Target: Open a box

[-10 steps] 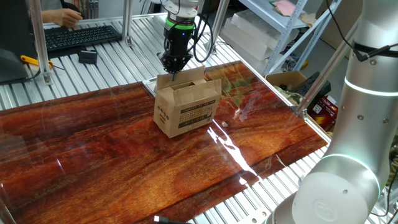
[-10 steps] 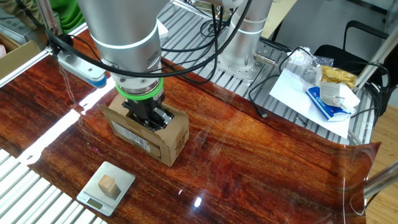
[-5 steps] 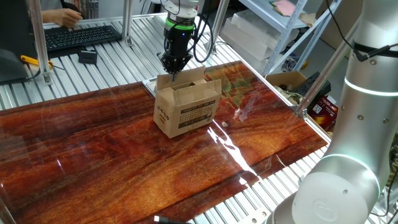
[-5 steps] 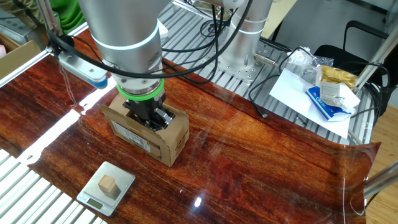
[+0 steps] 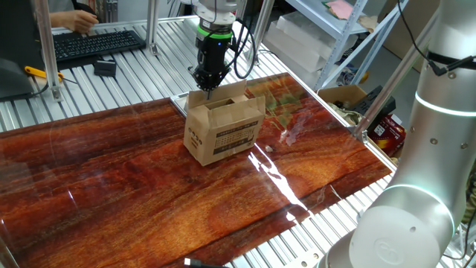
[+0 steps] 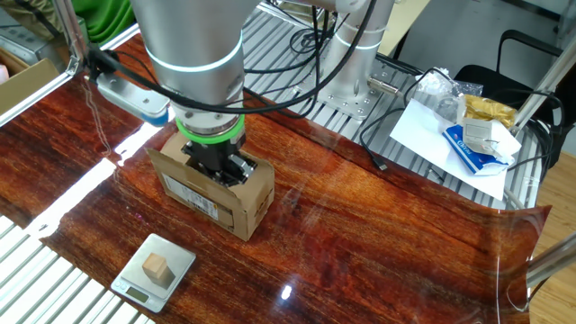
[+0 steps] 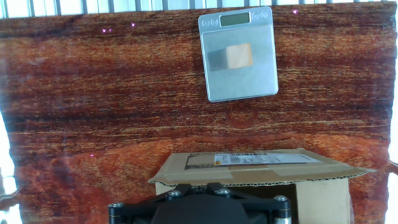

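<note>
The box (image 5: 223, 134) is a small brown carton with black print on its long side, standing mid-table. Its top is partly open and the rear flap stands upright. My gripper (image 5: 206, 84) points down over the box top in front of that rear flap, fingers shut and not gripping it. In the other fixed view the gripper (image 6: 220, 171) sits over the box (image 6: 202, 196) top. In the hand view the gripper (image 7: 193, 186) shows its wide black body at the bottom edge, with the box's rear flap (image 7: 261, 167) just beyond.
A small silver scale (image 6: 135, 283) carrying a wooden cube (image 6: 157, 267) sits near the box; it also shows in the hand view (image 7: 239, 78). A larger open carton (image 5: 342, 97) stands off the table's right side. A keyboard (image 5: 97, 43) lies at the back left. Papers (image 6: 432, 126) lie at the right.
The arm has shifted slightly but the gripper is still at the rear flap. The box has not moved.
</note>
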Action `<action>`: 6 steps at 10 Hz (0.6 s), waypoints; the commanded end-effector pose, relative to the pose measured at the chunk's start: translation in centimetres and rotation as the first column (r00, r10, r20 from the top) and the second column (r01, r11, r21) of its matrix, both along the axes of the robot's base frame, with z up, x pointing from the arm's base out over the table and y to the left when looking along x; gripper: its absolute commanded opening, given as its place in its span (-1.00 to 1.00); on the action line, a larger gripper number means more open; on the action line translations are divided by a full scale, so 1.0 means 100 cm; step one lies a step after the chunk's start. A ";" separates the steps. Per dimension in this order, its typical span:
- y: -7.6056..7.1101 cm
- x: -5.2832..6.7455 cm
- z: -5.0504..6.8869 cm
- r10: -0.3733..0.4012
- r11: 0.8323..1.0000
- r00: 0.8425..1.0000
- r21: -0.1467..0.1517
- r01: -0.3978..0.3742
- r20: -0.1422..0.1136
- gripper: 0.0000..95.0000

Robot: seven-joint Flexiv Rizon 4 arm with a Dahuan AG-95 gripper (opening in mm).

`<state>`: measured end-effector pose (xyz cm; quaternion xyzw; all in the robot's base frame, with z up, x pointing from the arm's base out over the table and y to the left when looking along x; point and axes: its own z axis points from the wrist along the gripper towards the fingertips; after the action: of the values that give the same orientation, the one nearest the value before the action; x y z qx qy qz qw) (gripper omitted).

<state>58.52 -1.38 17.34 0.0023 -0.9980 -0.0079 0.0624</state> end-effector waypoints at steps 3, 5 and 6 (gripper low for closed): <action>-0.011 -0.013 -0.006 0.020 1.000 1.000 -0.002 -0.020 0.018 -1.00; -0.014 -0.019 -0.007 0.025 1.000 0.999 0.003 -0.025 0.022 -1.00; -0.015 -0.023 -0.007 0.030 1.000 0.999 0.006 -0.030 0.022 -1.00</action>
<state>56.18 -2.87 16.52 0.0176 -0.9984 -0.0105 0.0526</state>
